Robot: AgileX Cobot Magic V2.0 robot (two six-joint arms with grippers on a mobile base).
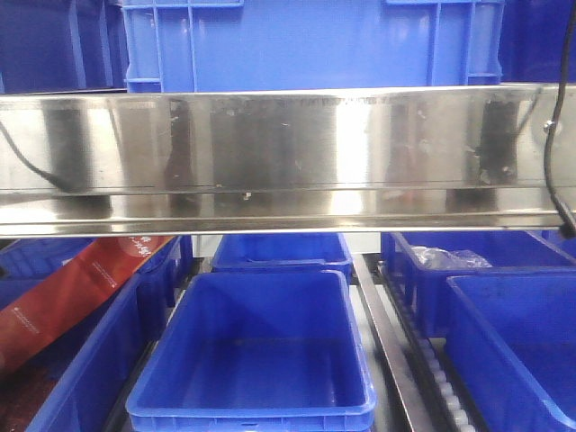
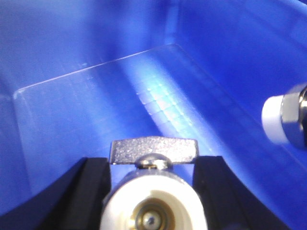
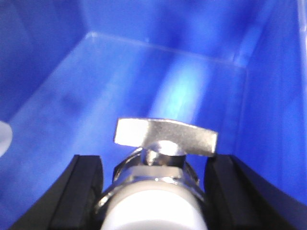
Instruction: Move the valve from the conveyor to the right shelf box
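Note:
My left gripper (image 2: 153, 163) is shut on a valve (image 2: 153, 206), a metal body with a white end cap and a flat silver handle (image 2: 153, 149), held low inside a blue box (image 2: 96, 110). At that view's right edge a second valve (image 2: 288, 120) pokes in. My right gripper (image 3: 154, 160) is shut on a valve (image 3: 153, 201) of the same kind, also inside a blue box (image 3: 120, 81). A white rounded end (image 3: 4, 136) shows at the left edge there. The conveyor is in the front view. Neither gripper appears in the front view.
A polished steel conveyor side (image 1: 288, 153) spans the front view, with a large blue crate (image 1: 315, 45) above it. Below stand several blue boxes: a centre one (image 1: 256, 351), a right one (image 1: 513, 342), one holding clear plastic (image 1: 445, 258). A red carton (image 1: 81, 288) leans at left.

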